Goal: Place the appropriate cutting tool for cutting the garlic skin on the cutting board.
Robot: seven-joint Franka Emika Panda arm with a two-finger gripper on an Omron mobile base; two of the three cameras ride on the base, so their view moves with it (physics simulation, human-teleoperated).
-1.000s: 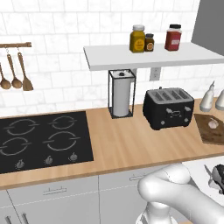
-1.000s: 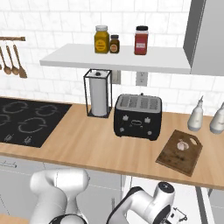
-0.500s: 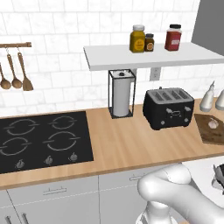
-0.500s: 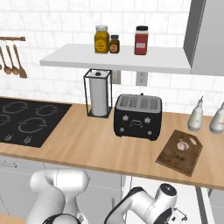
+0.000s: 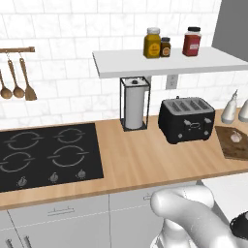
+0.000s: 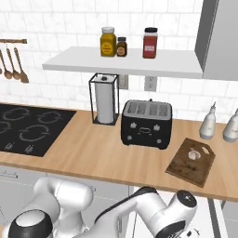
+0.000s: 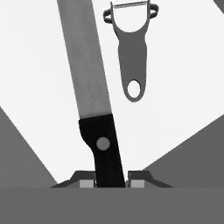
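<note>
In the hand view the cutting tool (image 7: pixel 103 148) is a knife with a black riveted handle and a long grey blade, lying on a white drawer floor (image 7: pixel 183 87). My gripper (image 7: pixel 112 183) is shut on the end of its handle, one fingertip tight against each side. The dark brown cutting board (image 6: pixel 183 167) lies on the counter at the right, with the small whitish-pink garlic (image 6: pixel 194 154) on its far half. From the left base view the board (image 5: pixel 231 147) and garlic (image 5: pixel 236 137) sit at the right edge. My arm reaches down below the counter front.
A grey peeler (image 7: pixel 132 52) lies just beyond the knife blade. On the counter stand a black toaster (image 6: pixel 145 124), a paper towel holder (image 6: pixel 105 100) and two pale shakers (image 6: pixel 208 122). The hob (image 5: pixel 46 155) is at the left, and a shelf (image 6: pixel 125 62) with jars is above the toaster.
The dark hand at the lower right of the left base view has sunk out of sight, below the counter front. Nothing on the counter has moved.
</note>
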